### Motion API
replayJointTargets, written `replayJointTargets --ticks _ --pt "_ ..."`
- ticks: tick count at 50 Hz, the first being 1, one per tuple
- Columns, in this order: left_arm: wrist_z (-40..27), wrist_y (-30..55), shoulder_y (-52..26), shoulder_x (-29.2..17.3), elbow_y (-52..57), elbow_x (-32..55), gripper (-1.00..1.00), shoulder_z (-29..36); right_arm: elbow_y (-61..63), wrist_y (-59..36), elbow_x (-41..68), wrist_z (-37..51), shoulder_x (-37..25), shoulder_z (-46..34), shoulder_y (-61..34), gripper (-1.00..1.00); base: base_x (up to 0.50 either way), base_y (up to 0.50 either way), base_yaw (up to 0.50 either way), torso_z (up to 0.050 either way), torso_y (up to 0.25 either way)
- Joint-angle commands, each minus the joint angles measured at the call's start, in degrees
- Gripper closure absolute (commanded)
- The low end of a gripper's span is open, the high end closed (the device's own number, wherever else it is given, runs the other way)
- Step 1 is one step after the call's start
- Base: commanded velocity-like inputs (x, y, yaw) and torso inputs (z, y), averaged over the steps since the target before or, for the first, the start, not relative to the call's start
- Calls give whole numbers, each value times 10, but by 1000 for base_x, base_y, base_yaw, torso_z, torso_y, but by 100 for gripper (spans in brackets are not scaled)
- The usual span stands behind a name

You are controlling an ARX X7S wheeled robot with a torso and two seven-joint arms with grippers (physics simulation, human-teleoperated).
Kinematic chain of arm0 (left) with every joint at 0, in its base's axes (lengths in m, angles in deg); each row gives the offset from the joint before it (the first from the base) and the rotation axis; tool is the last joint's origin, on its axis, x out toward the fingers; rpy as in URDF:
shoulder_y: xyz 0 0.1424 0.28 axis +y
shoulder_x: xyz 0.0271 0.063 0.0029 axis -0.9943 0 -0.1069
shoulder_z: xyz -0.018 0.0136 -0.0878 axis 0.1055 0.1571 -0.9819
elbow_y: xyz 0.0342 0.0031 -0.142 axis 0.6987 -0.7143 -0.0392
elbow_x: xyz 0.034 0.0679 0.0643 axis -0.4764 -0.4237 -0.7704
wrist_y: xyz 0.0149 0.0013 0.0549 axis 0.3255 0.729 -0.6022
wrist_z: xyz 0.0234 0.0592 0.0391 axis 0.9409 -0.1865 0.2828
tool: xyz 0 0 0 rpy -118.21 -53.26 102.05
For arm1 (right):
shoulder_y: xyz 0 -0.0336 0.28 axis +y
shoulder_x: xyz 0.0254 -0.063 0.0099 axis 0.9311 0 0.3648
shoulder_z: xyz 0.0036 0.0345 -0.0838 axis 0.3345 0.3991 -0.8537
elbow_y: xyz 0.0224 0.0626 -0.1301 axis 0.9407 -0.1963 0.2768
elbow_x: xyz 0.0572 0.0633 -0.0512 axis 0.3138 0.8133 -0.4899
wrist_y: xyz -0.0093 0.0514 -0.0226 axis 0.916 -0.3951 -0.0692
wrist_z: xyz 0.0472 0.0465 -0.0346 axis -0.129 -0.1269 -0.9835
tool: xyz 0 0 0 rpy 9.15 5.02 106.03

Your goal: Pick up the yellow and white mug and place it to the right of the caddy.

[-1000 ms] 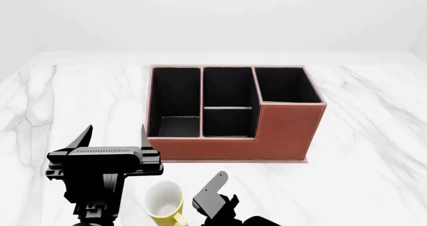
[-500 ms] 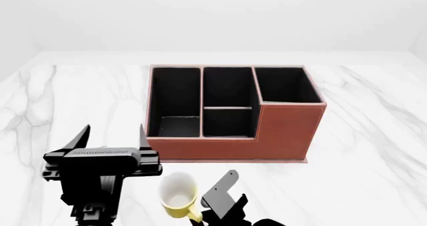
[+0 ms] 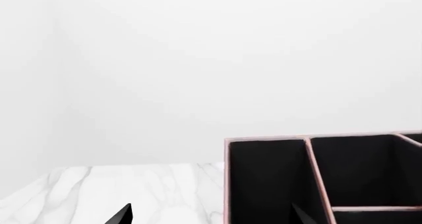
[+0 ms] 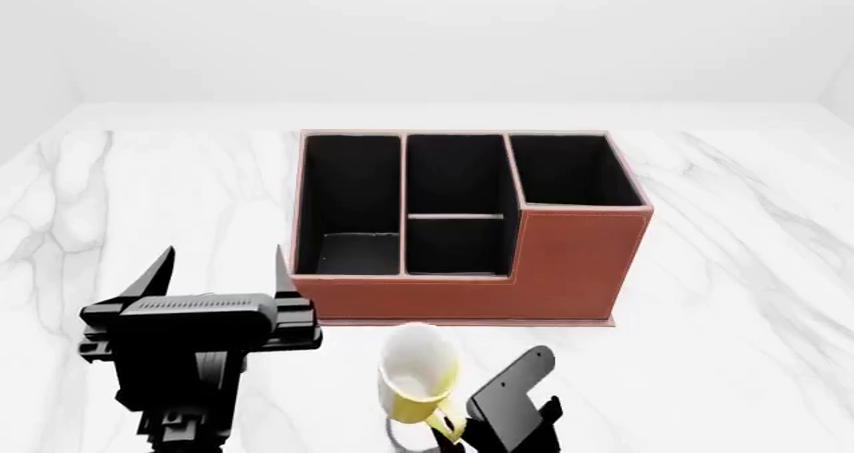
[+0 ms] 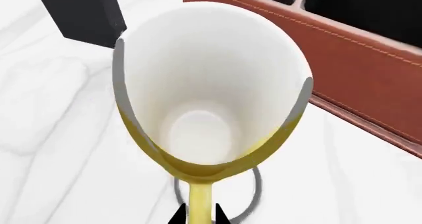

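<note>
The yellow and white mug (image 4: pixel 416 376) hangs just in front of the caddy (image 4: pixel 461 228), lifted off the marble table with its open mouth tilted toward the caddy. My right gripper (image 4: pixel 451 425) is shut on the mug's yellow handle (image 5: pixel 199 204); the white inside (image 5: pixel 204 105) fills the right wrist view. The reddish-brown caddy with black compartments stands mid-table; its front wall (image 5: pixel 343 61) is close behind the mug. My left gripper (image 4: pixel 220 268) is open and empty at the caddy's left front corner; its fingertips (image 3: pixel 122 215) frame the caddy's left wall.
The white marble table (image 4: pixel 747 303) stretches right of the caddy to a far edge against a white wall. My left arm's black body (image 5: pixel 79 11) stands close on the mug's left.
My right gripper has carried the mug up and to the right, from the front edge toward the caddy's front wall. The left arm has drifted slightly left.
</note>
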Motion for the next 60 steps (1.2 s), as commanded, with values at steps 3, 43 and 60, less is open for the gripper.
replayJointTargets --ticks 3,43,60 --pt "-3 2 -7 -1 -4 2 -100 6 68 -10 37 30 -35 94 45 100 0 0 0 0 0" --pt "-11 -6 -13 -9 -16 13 -100 12 138 -23 107 133 -84 371 149 100 0 0 0 0 1" --pt "-16 -7 -15 -12 -19 14 -100 16 106 -50 109 178 -99 444 117 100 0 0 0 0 1"
